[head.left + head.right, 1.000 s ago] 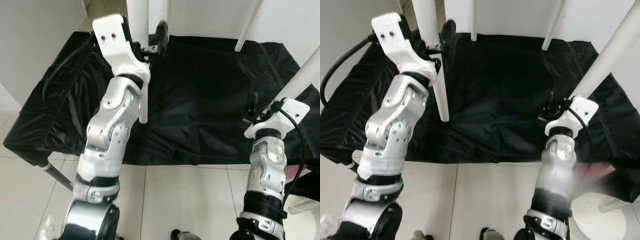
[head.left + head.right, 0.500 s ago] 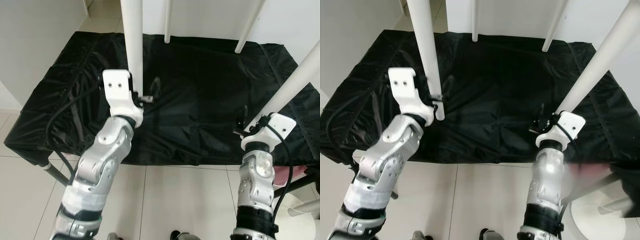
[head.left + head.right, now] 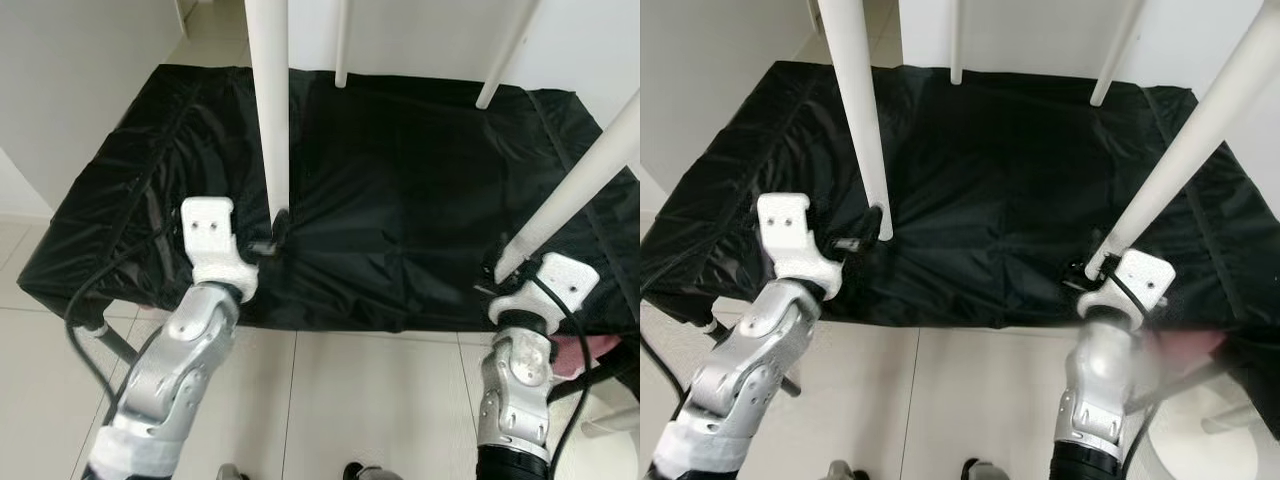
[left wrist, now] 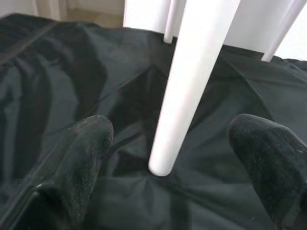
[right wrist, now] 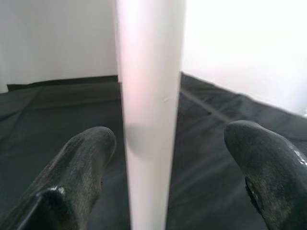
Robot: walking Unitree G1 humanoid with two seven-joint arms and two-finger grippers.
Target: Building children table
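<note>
While spread, left tool, table leg between

— What's cut off?
— All four white table legs run past the top edge; tabletop unseen.
— And blurred?
— A pink object beside the right arm; the right end effector sits partly hidden behind a table leg

table legs — 4 | black sheet — 1 | grippers — 2
</note>
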